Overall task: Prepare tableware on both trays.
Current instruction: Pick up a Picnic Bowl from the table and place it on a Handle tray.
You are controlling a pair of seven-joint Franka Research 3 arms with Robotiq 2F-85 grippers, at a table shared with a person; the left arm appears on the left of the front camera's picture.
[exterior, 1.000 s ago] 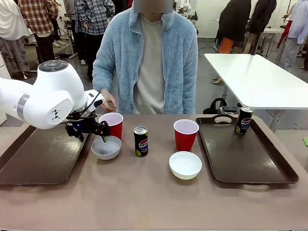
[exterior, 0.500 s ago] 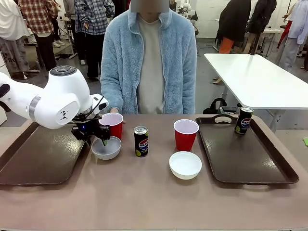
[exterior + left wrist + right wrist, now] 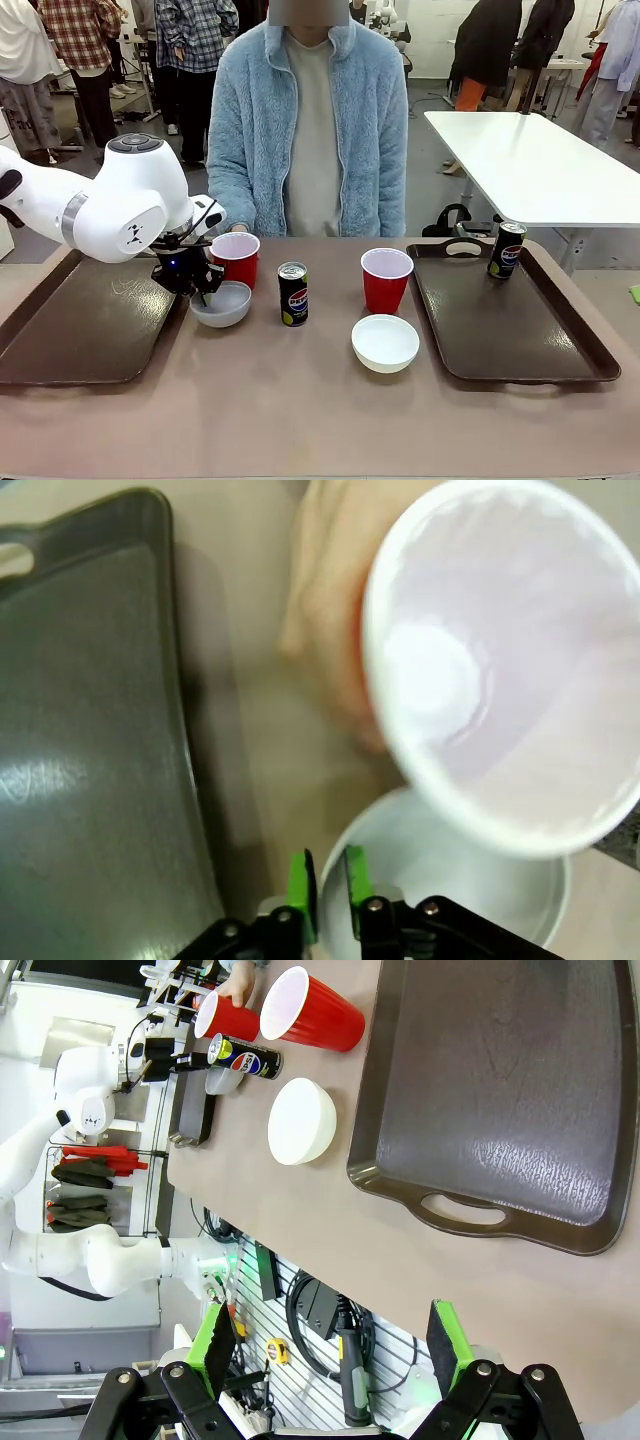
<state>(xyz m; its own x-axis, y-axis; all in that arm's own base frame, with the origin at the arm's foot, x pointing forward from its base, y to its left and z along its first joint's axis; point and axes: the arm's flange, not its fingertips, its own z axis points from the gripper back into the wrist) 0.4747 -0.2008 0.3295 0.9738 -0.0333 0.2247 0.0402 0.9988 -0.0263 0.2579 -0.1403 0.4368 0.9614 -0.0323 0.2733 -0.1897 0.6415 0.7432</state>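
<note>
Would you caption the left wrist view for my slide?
Left claw gripping the white bowl's rim beside a red cup and tray.

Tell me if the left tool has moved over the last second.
Yes: the left tool dropped slightly and closed on the left rim of the bowl, which stayed beside the tray.

Left cup point(image 3: 233, 262), right cup point(image 3: 385, 283): red outside, white inside; left bowl point(image 3: 222, 306), right bowl point(image 3: 385, 343): plain white. Left can point(image 3: 292, 295), right can point(image 3: 507, 249): dark, blue-red logos; left tray point(image 3: 70, 330), right tray point(image 3: 510, 330): dark brown. Table point(image 3: 300, 420): pinkish tan; left arm point(image 3: 120, 210): white; left gripper point(image 3: 326, 868): black, green pads; jacket point(image 3: 250, 120): pale blue fleece; shirt point(image 3: 315, 130): cream.
</note>
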